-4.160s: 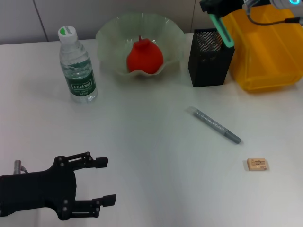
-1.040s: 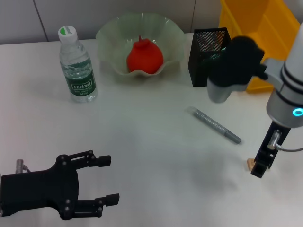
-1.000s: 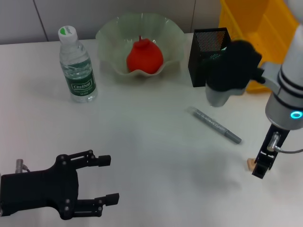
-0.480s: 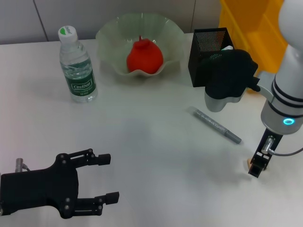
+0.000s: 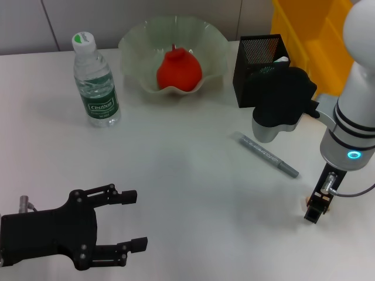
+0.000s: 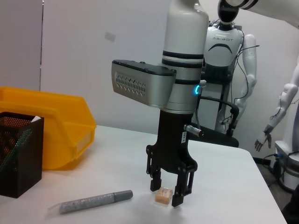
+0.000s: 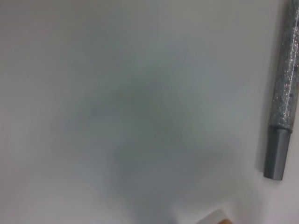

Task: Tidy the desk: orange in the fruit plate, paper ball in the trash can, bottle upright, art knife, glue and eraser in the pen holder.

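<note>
While our right hand (image 6: 166, 195) stands low on the counter (image 5: 176, 164) near its right edge, its two fingers (image 6: 179, 193) are spread wide with the small tan eraser (image 6: 162, 195) between them. From the left wrist view we cannot tell if the fingers touch the eraser. In the head view the hand covers almost all of the eraser, so only a thin tan bit shows beside the dark fingers. The right wrist view is mostly a grey blur of counter, with the glitter glue pen (image 7: 282, 109) cut off along one edge.

The glue pen (image 5: 266, 155) lies flat on the counter, well apart from the black mesh pen holder (image 5: 249, 79). Our right arm hides the front of the pen holder, and we cannot make out what is inside it. The orange (image 5: 179, 70) sits in the pale green fruit plate (image 5: 135, 44). The bottle (image 5: 95, 82) stands upright near the plate. The yellow bin (image 5: 304, 29) is partly hidden behind the arm.

Our left hand (image 5: 126, 225) is raised above the near left of the counter, fingers wide and holding nothing.
</note>
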Robot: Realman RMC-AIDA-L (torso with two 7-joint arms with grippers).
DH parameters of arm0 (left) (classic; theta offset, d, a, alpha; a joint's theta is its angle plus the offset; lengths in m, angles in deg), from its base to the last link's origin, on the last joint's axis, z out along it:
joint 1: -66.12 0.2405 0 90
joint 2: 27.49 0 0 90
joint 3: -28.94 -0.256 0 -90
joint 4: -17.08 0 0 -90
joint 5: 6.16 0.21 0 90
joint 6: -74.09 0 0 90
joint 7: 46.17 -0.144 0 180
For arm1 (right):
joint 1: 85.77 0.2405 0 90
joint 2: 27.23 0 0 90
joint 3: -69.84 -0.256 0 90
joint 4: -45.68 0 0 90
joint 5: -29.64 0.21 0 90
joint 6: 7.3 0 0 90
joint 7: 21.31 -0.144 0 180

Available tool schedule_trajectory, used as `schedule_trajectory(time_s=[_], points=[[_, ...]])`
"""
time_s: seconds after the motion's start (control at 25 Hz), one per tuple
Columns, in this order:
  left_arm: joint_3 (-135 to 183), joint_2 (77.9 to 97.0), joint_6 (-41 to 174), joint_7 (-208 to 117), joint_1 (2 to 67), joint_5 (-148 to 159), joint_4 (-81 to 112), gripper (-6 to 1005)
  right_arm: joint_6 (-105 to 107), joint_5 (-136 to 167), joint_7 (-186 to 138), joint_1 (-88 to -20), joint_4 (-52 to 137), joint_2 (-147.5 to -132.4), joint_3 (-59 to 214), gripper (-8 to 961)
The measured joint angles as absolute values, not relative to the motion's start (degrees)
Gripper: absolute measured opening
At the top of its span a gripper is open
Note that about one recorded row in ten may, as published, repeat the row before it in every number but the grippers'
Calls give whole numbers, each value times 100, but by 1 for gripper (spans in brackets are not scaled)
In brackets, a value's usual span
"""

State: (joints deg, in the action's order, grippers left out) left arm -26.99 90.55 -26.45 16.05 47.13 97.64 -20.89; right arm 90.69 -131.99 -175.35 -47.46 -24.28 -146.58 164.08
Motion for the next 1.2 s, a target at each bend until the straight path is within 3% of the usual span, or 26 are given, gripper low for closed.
schedule_trajectory(time_s=[0.36, 0.76, 1.0, 1.2], points=[[-2658, 9054, -2641, 1596, 4713, 9764, -2089, 814, 9069, -13212, -17646, -4795, -2433, -14662, 16349, 603], [-2643, 9054, -2646, 1596, 4714, 9764, -2089, 814, 9328, -13222, -17639, -4869, -3045, -14635, 15946, 254], [-2643, 9054, -2648, 1596, 4714, 9764, -2089, 814, 9772, -13237, -17351, -4808, -3946, -14614, 15074, 255], [-2643, 9054, -2664, 1596, 4714, 9764, -2089, 815, 9694, -13243, -16871, -4625, -4575, -14498, 13993, 255]])
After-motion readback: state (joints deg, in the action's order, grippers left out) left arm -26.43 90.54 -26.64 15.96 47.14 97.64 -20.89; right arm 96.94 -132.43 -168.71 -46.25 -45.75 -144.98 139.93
